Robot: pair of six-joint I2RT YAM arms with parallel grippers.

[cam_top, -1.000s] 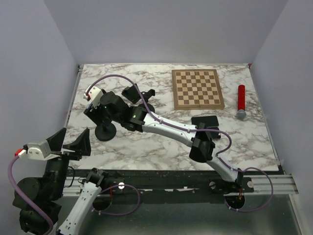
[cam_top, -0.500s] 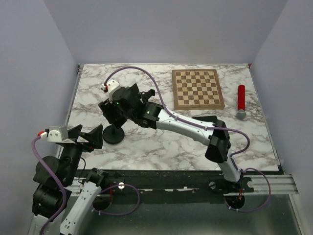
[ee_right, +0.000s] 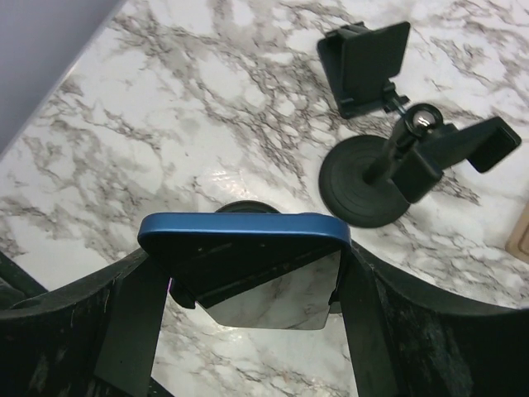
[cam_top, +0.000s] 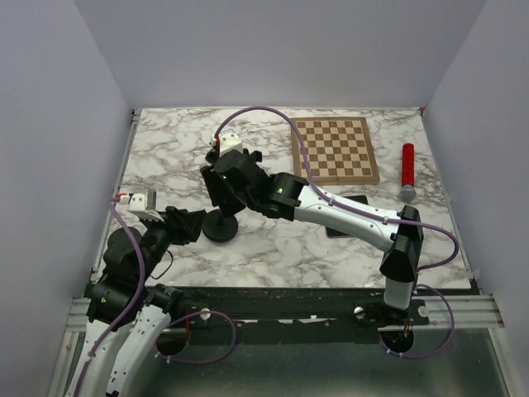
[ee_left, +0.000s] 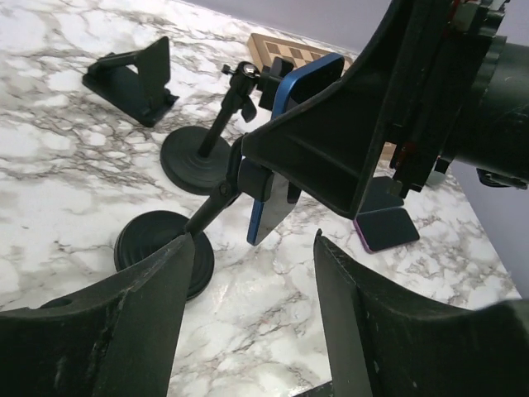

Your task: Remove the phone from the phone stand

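place: robot lab | cue: plain walls [cam_top: 281, 50], marble tabletop [cam_top: 273, 248], mounting rail [cam_top: 463, 310]

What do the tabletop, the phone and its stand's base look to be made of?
Tabletop: marble-patterned, semi-gloss, with a soft glare patch; stone or printed laminate, cannot tell. Phone: blue satin frame, likely metal, with a mirror-like glass face reflecting the marbling. Stand base: matte black, no sharp highlights; plastic or coated metal.
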